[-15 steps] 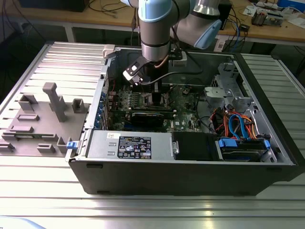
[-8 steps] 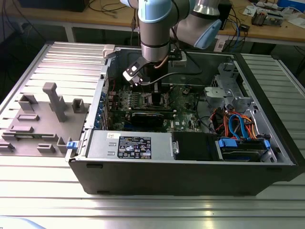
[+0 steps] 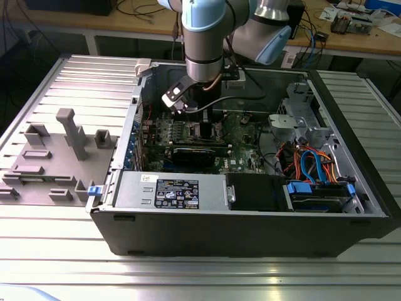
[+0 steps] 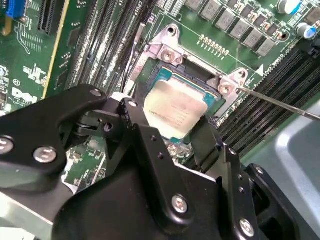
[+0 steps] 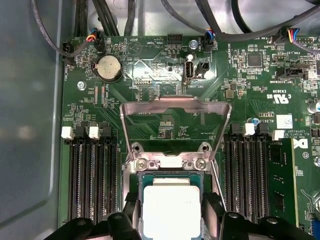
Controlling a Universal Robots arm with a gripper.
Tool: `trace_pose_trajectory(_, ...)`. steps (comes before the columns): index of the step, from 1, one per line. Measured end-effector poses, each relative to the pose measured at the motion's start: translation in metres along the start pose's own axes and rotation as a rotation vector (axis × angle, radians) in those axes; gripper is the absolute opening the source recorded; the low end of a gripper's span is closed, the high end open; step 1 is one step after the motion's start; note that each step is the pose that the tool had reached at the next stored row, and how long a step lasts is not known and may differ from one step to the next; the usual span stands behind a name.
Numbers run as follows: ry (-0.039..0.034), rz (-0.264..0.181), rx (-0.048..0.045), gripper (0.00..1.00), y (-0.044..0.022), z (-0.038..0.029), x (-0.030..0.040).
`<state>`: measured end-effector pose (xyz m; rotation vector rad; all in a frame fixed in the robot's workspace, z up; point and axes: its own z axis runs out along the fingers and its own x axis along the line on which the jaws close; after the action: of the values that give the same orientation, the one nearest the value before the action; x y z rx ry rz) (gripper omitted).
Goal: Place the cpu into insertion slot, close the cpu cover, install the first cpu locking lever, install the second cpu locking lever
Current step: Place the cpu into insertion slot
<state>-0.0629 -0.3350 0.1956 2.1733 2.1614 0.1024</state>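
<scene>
Tool (image 5: 172, 212) grips the cpu (image 5: 171, 200) by two edges directly over the insertion slot (image 4: 194, 75), cpu cover (image 5: 175, 106) raised.

Silver-topped cpu (image 5: 171, 210) at insertion slot (image 4: 197, 77); cpu cover (image 5: 175, 104) swung up, open

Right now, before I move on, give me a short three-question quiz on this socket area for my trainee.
1. True or false: the thin silvery metal cpu cover is closed over the square silver-rimmed insertion slot.
2. What sits between the black fingers of the gripper? A) a round coin battery B) the small square silver-topped cpu C) a memory stick
3. What colour is the large flat circuit board around the slot?

Key: 1 false, the cover is hinged back, open. 2 B. 3 green.
</scene>
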Motion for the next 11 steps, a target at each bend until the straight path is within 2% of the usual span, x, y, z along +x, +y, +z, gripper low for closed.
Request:
trace_pose_trajectory(1, -0.0002, 0.0, 0.0006, 0.62, 0.0001, -0.0007, 0.0)
trace_pose_trajectory(7, -0.0002, 0.001, 0.0197, 0.62, 0.0021, -0.0133, -0.0001)
trace_pose_trajectory(11, -0.0003, 0.001, 0.0321, 0.6, 0.0034, -0.0172, -0.0001)
